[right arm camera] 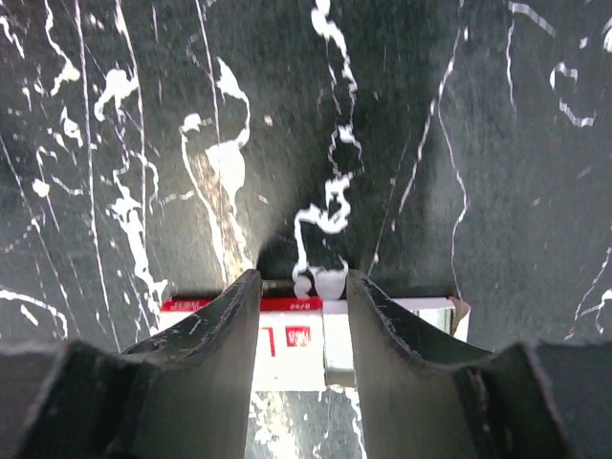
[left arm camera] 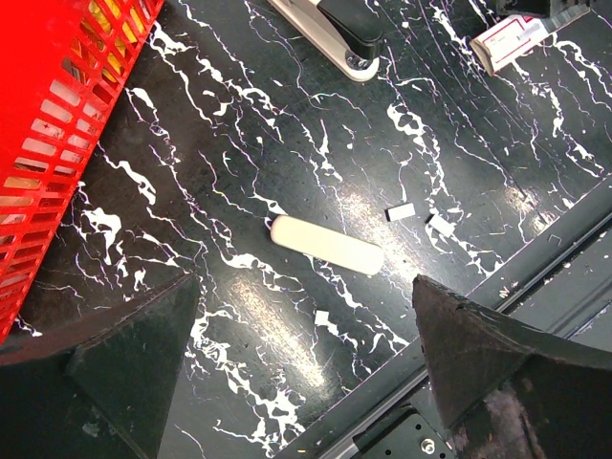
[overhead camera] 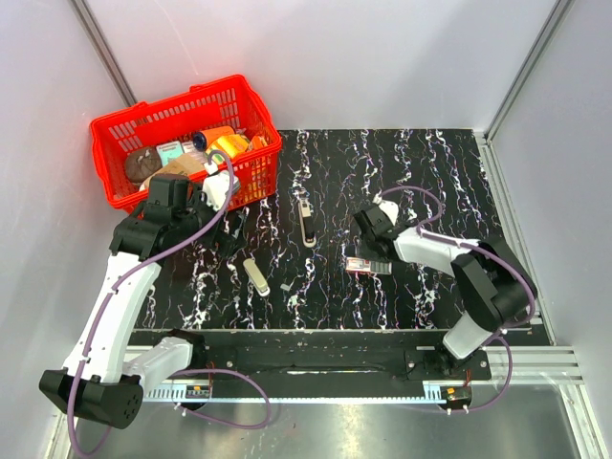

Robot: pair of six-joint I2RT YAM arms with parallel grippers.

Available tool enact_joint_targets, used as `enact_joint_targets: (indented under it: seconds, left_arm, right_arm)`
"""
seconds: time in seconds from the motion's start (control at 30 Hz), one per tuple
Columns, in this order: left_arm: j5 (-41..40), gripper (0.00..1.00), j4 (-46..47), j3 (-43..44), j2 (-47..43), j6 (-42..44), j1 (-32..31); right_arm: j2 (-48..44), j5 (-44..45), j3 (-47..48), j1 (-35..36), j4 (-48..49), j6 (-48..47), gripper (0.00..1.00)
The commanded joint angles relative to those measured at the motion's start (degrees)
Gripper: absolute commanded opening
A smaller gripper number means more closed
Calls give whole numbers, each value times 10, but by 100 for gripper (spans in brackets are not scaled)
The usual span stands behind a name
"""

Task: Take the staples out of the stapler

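The stapler (overhead camera: 307, 228), a slim black bar with a silver-cream top, lies on the marbled black table; its end shows at the top of the left wrist view (left arm camera: 344, 33). My left gripper (overhead camera: 228, 232) is open wide and empty, hovering left of the stapler, with bare table under it in its wrist view (left arm camera: 306, 382). My right gripper (overhead camera: 371, 251) is right of the stapler, part open over a small red-and-white box (overhead camera: 361, 265). In the right wrist view the fingers (right arm camera: 215, 344) are both over the middle of that box (right arm camera: 287, 335) without clamping it.
An all-pale cream bar (overhead camera: 255, 275) lies near the front, also in the left wrist view (left arm camera: 327, 245). Small white bits (left arm camera: 401, 211) lie beside it. A red basket (overhead camera: 115, 143) of items stands back left. A black rail (overhead camera: 316, 359) runs along the near edge.
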Motion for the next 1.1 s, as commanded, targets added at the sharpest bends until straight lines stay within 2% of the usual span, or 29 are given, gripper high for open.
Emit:
enact_joint_targets:
  seconds: [0.0,0.33,0.5,0.6,0.77,0.87,1.0,1.07]
  left_arm:
    - [10,99,17,11,-2,-11,2]
    - [11,99,22,1,2,-8,-3]
    - [-4,99,23,-15,0,0,-21]
    - [-6,99,23,-24,-5,8,-24]
    - [-12,99,23,-23,-14,1,-21]
    - [-16,99,23,-14,-16,-7,-12]
    - [5,99,26,-11,-22,-11,16]
    - [10,99,32,-24,-22,-12,24]
  right_arm:
    - [-44,-51,-57,6,-6,63,46]
    - [-113,-27,-83,69,-36,114,48]
    - [-111,19,-22,69,-71,72,51]
    - [-123,23,16,80,-48,24,54]
    - [-115,-86,40,103,58,-99,55]
    - [-82,-160,60,124,82,-161,55]
    - [-39,-212,65,164,120,-222,55]
    - [-15,-232,77,180,130,-252,59]
